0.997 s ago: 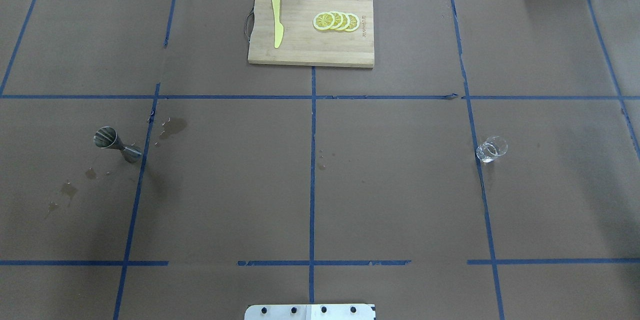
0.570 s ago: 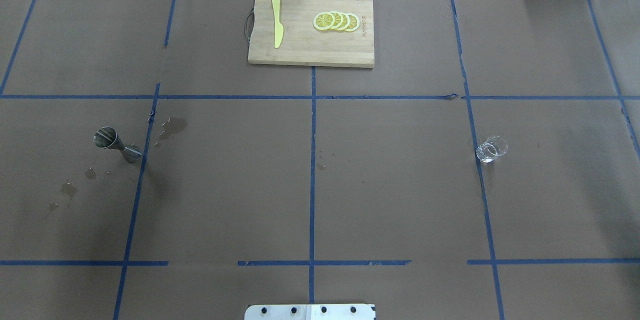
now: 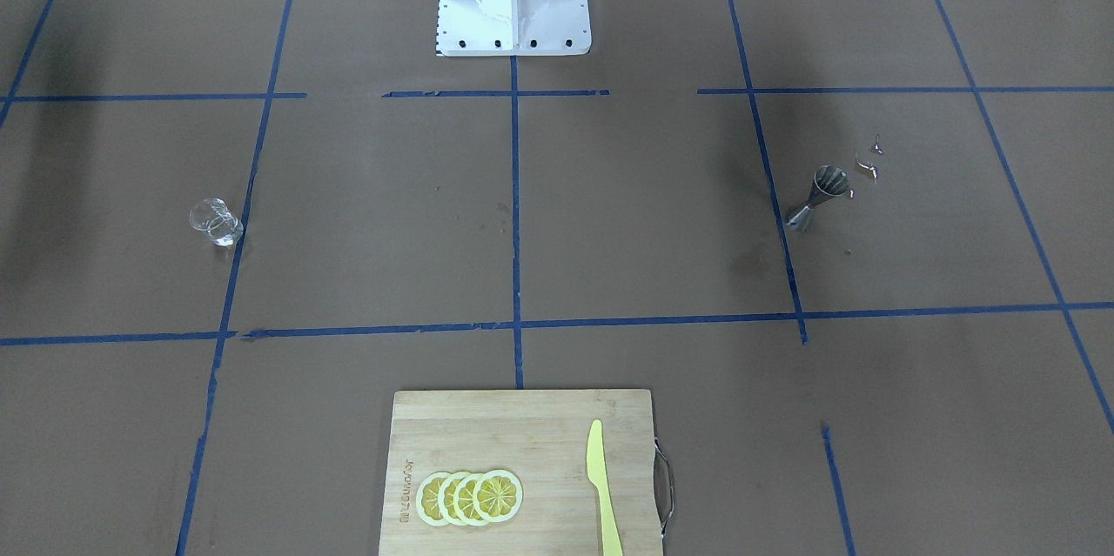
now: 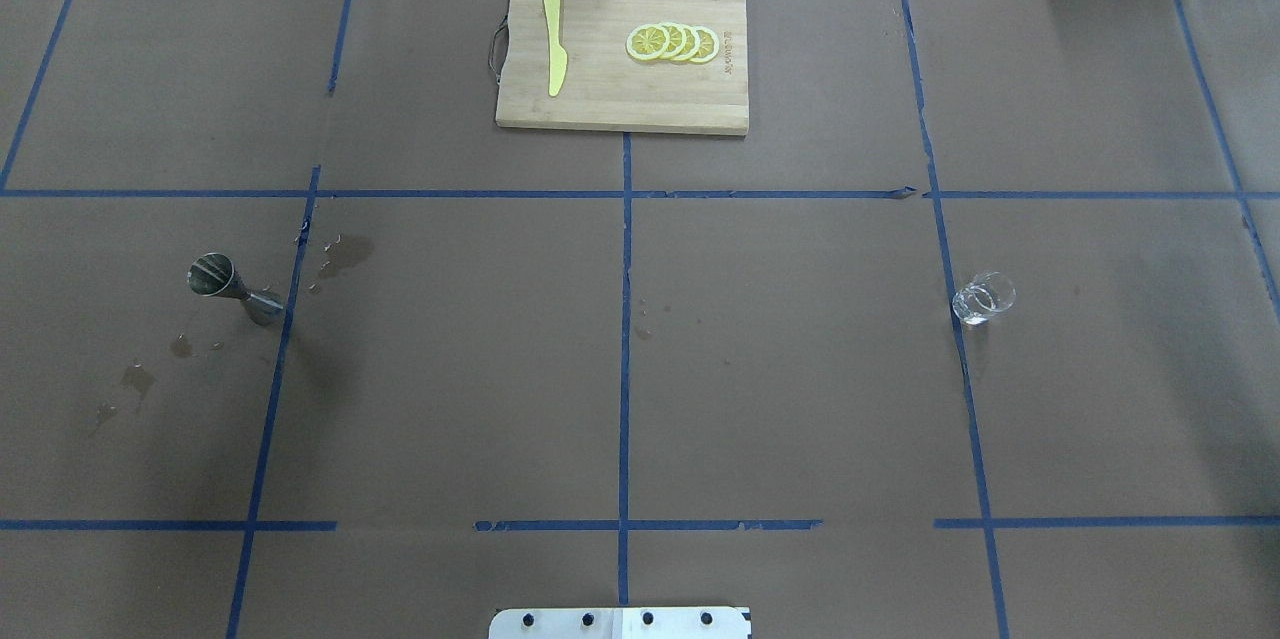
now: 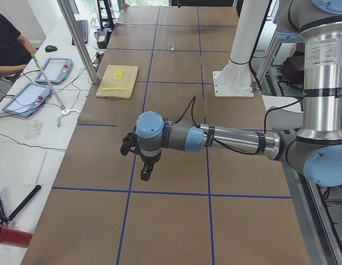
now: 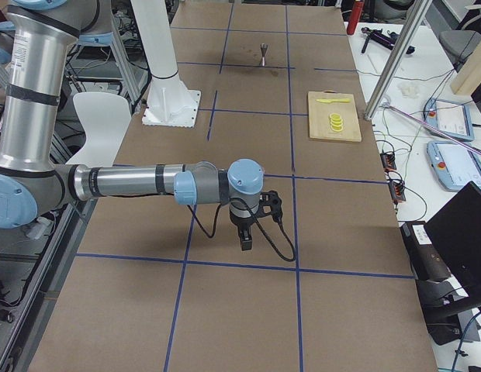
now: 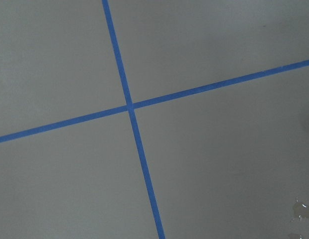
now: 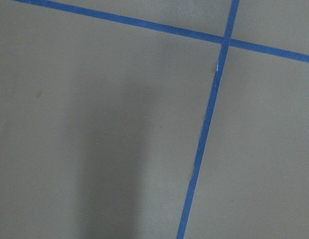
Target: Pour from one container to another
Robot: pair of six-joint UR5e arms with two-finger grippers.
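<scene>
glass [image 4: 983, 297] and jigger [image 4: 232, 287] seen upright, well apart on desk [image 4: 620, 369], left claw [image 5: 144, 176], right claw [image 6: 246, 242] raised — opening could not be told

Clear, glossy glass cup [image 4: 983, 297]; shiny steel jigger [image 4: 214, 276]; pale wooden board [image 4: 620, 94] (smooth, visibly grained); table [image 4: 800, 399] surfaced in matt brown paper.

Brown-papered table [image 4: 800, 369] gridded with blue tape [image 4: 625, 319]; white side bench [image 5: 44, 149]
</scene>
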